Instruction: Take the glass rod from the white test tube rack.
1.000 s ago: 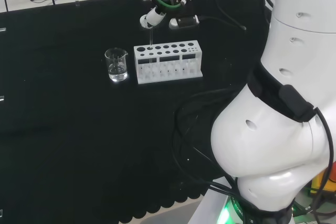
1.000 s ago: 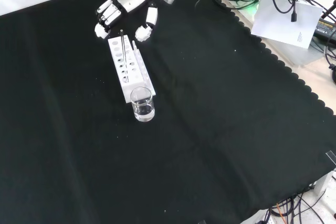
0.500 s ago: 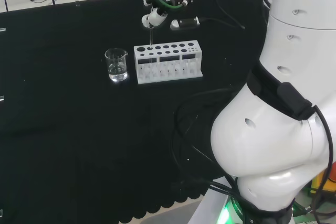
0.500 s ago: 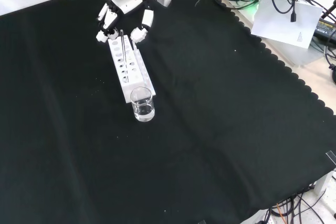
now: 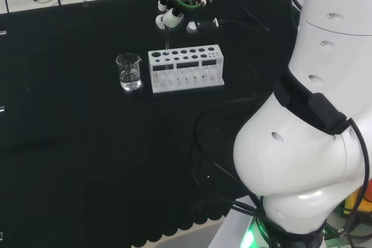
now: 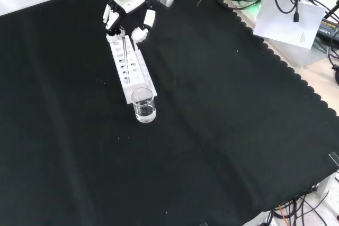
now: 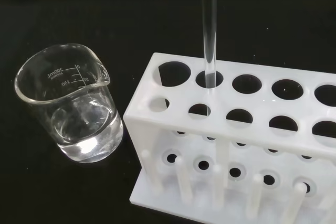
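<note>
Item: glass rod [image 7: 209, 30]. Location: standing upright in a hole of the white rack [image 5: 186, 68], in the second hole from the end nearest the beaker [image 5: 129, 72]; its lower end sits inside the rack, its upper length rises clear above the top plate. Long axis: vertical.

Item: my hand [image 6: 125, 17]. Location: directly over the rod's end of the rack, the near end in the front view. State: fingers and thumb curled in on either side of the rod's upper end; whether they actually touch the glass I cannot tell.

Item: beaker, partly filled with clear liquid, on the black bench [image 6: 222, 130] just beside the rack's end, apart from my hand.

Relation that counts: the rod lies straight below my palm, between fingers and thumb. By my reckoning, the withdrawal must run straight up along the rod's axis so it clears its hole without levering the rack.
</note>
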### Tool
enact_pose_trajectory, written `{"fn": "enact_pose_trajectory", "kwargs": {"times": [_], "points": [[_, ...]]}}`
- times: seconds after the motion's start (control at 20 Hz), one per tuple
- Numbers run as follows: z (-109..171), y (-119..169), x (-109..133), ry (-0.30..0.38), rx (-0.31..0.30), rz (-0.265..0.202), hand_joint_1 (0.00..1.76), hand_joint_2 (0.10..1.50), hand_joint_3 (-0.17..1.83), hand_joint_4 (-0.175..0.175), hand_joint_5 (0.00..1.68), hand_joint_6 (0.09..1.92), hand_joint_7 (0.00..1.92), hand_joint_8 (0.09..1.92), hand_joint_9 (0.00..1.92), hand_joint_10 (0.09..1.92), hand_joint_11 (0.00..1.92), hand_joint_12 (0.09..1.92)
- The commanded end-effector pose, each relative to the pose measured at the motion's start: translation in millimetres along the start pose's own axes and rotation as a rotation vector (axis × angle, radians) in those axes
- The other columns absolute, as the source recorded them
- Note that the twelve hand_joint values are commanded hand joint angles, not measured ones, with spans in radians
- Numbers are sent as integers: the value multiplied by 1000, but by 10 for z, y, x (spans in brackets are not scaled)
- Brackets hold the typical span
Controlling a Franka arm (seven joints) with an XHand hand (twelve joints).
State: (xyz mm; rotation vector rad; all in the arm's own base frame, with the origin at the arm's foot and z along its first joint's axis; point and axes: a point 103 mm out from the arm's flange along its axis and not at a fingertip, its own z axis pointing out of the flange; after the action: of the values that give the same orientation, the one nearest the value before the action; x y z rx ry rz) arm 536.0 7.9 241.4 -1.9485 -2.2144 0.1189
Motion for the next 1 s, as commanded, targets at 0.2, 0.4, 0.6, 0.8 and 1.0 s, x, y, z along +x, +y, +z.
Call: {"fn": "enact_pose_trajectory", "kwargs": {"times": [0.2,0.4,0.6,0.8,1.0], "points": [[32,59,-33,-6,-3,3,848,911,648,-175,546,996,905,997,1090,939,882,1219],[27,77,3,-13,0,-4,949,888,684,-175,603,1021,940,1022,1199,967,1110,1114],[9,95,60,-17,-1,-13,1051,869,722,-175,639,1049,947,1079,1262,1043,1321,973],[16,97,63,-14,-7,-14,1081,1115,263,-175,721,1316,968,1108,1302,1054,1442,894],[58,118,90,-22,-11,-12,1097,1205,49,-175,768,1322,1018,1112,1369,1042,1600,823]]}}
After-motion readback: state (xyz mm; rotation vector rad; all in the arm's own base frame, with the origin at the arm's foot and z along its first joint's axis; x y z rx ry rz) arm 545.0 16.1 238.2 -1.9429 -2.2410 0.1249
